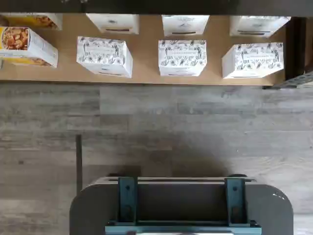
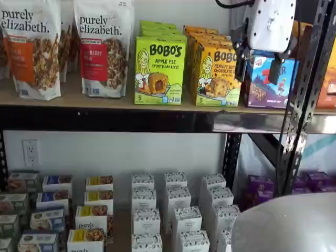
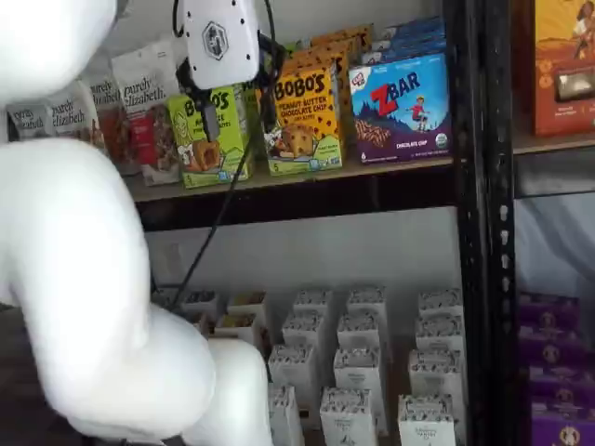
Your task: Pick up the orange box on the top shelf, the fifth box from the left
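Shelving first: top shelf (image 2: 105, 100) carries the orange box (image 2: 218, 76), upright between green Bobo's box (image 2: 159, 71) and ZBar box (image 2: 270, 81). Pincer (image 2: 260, 65) hangs before it, released, empty. Advise centring on orange carton, fingers clearing both neighbours.

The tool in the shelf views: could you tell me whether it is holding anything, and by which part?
Nothing is held. The tool hangs open in front of the top shelf, and the orange box stands ungripped on it.
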You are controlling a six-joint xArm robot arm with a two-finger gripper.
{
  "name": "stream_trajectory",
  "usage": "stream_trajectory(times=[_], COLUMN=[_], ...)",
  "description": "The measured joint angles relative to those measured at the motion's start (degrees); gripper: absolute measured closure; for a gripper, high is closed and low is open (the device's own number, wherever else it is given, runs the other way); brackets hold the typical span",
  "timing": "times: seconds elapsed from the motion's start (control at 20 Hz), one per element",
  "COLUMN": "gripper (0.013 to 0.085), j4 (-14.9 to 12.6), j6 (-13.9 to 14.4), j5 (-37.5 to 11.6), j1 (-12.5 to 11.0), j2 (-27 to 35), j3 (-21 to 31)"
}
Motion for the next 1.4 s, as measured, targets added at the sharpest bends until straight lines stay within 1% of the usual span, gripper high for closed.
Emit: stream_trajectory(times=[0.05,0.1,0.15,0.25,0.45,0.6,0.75,0.95,1.2,1.3,1.4], gripper=[0.013,0.013,0.013,0.013,0.013,0.013,0.013,0.013,0.013,0.013,0.013], j4=[-0.2,-0.6,-0.5,-0.4,-0.3,-1.1,-2.8,-2.4,-2.6,-3.2,-3.1], j6=[0.1,0.3,0.3,0.3,0.2,0.2,0.1,-0.6,-1.0,-0.9,-0.9], j5=[1.8,5.4,7.1,7.6,6.9,5.1,3.3,-2.7,-8.7,-10.7,-12.0], j1=[0.2,0.5,0.5,0.4,0.3,0.6,1.3,0.2,-0.3,0.0,-0.2], j2=[1.1,3.2,4.1,4.2,4.2,4.0,4.5,4.6,6.6,8.9,11.1], j3=[-1.0,-3.1,-3.9,-4.2,-4.2,-4.1,-4.4,-4.1,-5.6,-7.6,-9.6])
